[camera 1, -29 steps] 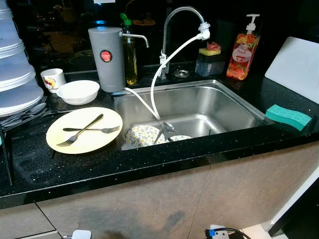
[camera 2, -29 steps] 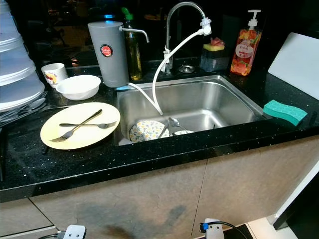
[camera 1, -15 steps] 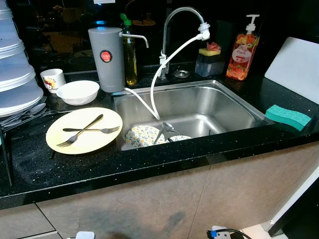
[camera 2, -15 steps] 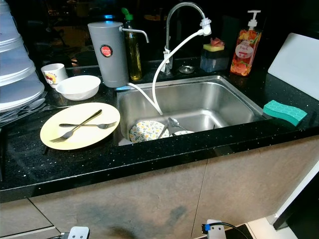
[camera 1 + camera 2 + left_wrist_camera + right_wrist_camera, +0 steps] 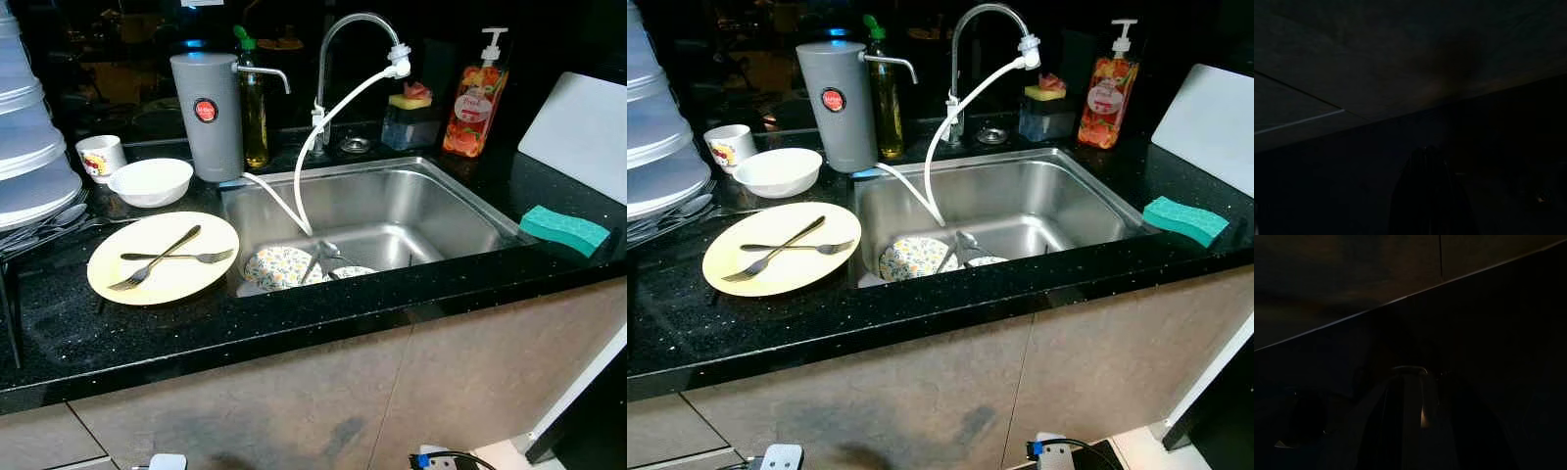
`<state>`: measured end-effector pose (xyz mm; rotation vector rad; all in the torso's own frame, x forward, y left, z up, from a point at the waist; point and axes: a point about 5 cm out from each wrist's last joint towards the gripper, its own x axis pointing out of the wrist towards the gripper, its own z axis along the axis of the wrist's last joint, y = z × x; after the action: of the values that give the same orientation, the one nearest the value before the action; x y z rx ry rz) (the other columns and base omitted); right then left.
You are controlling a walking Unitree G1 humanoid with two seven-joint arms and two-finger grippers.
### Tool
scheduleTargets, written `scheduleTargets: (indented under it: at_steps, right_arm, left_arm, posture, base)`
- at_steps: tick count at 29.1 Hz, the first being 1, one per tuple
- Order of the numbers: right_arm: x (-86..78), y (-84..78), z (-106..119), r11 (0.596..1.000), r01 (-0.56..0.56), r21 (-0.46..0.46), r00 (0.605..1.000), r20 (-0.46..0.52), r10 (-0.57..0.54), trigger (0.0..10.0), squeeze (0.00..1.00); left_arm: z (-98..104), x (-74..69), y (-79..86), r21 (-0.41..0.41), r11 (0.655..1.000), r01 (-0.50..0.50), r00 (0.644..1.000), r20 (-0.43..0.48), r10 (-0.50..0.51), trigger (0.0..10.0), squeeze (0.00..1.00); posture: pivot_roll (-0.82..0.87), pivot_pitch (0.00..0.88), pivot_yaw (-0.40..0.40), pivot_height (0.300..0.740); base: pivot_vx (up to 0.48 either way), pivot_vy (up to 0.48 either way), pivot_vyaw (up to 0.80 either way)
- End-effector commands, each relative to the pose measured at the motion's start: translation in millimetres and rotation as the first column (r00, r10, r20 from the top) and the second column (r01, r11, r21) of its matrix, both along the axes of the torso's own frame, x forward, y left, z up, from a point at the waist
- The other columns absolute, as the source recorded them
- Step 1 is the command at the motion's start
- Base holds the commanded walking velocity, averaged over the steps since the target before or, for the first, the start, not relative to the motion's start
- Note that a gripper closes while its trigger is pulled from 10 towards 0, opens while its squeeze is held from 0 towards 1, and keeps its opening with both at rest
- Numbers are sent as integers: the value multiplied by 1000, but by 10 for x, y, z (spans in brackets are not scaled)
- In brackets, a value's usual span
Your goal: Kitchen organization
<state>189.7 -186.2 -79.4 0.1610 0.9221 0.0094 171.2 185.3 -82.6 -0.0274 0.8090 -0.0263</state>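
On the black speckled countertop left of the sink sits a pale yellow round plate, and two dark metal forks lie crossed on it, one's tines pointing toward the front-left, the other's to the right. Pretty clean-looking plate, nothing else on it. Just behind it is a white ceramic bowl, and behind that a small white mug with a red print. Down in the stainless steel sink there's a floral-patterned plate with a metal spoon leaning across the dishes.

Behind the basin, a tall grey water filter canister with a red badge stands next to a bottle of yellow-green liquid with a green cap. A curved chrome tap has a white hose running off its tip down into the sink. Further right: an orange soap pump bottle, then a teal sponge near the counter edge, and a white board leaning behind it. Stacked white lidded containers are on the far left.

Both wrist views are super dark. The left gripper and right gripper are just vague shapes hanging by the cabinet front, can't tell how wide either is.
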Motion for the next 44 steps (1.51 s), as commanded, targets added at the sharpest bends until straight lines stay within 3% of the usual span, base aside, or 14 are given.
scheduleTargets:
  at_steps: [1,14,19,25,30,44]
  right_arm:
    - [-39,14,-24,1000,-12,-3,1000,-22,12,10000,0]
    - [-66,38,-43,999,-38,-8,998,-45,38,10000,0]
    - [13,20,-1,1000,2,3,1000,-14,-1,10000,0]
    - [-26,49,-25,999,-36,-4,999,-34,36,10000,0]
    - [69,99,19,1000,-2,26,1000,0,2,10000,0]
    - [-76,52,-50,999,-29,-15,999,-46,29,10000,0]
  left_arm:
    - [-30,-51,-27,-3,1000,-14,1000,-16,14,10000,0]
    - [-28,-79,49,2,999,-33,999,-10,33,10000,0]
    - [-24,-71,30,0,1000,5,1000,-8,-5,10000,0]
    - [-33,-81,28,-3,999,-34,999,-12,34,10000,0]
    - [-54,-116,27,3,1000,-14,999,-35,14,10000,0]
    - [-25,-71,127,10,999,-32,999,-29,32,10000,0]
  posture:
    - [2,29,1,740]
    - [7,28,1,740]
    - [7,24,2,740]
    - [15,17,-13,740]
    - [2,14,-5,740]
    - [12,1,-11,740]
  base:
    - [0,0,0]
    - [0,0,0]
    - [0,0,0]
    - [0,0,0]
    - [0,0,0]
    - [0,0,0]
